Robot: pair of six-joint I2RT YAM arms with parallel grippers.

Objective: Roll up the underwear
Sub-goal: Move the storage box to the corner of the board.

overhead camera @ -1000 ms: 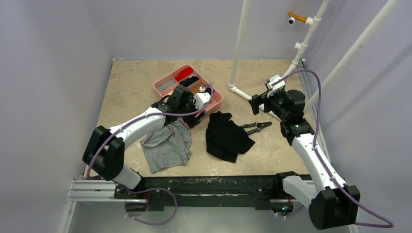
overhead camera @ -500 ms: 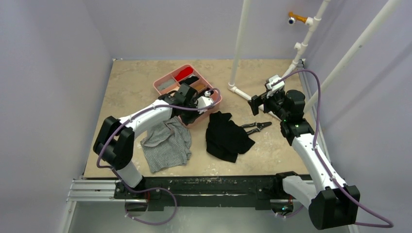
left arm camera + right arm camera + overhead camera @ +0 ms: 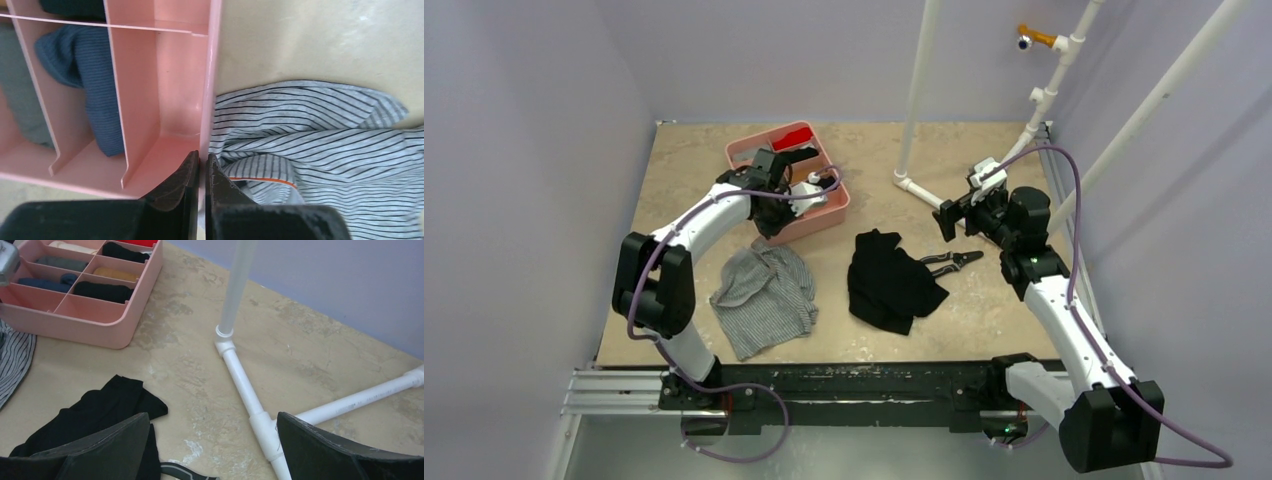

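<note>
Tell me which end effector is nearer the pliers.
Right. The right end effector hovers open just behind the pliers; the left end effector, well off to their left, grips the pink tray.

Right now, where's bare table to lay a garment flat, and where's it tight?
Free: far-left corner beside the pink tray; strip between tray and pipe frame; near-right corner in front of the pliers. Tight: striped underwear butts the tray where the left gripper clamps its wall; a narrow lane separates it from the black underwear.
</note>
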